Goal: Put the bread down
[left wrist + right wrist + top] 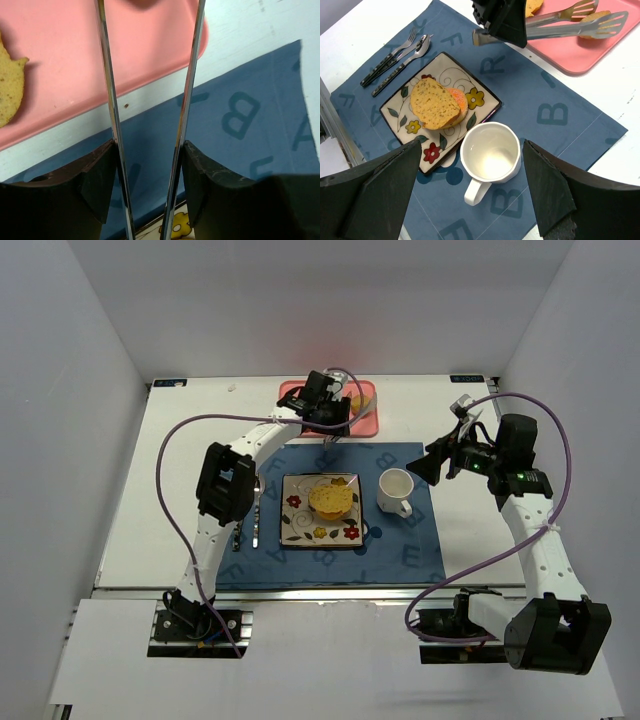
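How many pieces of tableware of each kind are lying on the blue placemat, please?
plate: 1
mug: 1
fork: 1
knife: 1
spoon: 1
Total: 5

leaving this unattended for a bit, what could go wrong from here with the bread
1. The metal tongs in the left gripper are open with a bread slice between their tips on the pink tray, but closing may miss it.
2. The floral square plate already holds stacked bread; another slice could slide off toward the white mug beside it.
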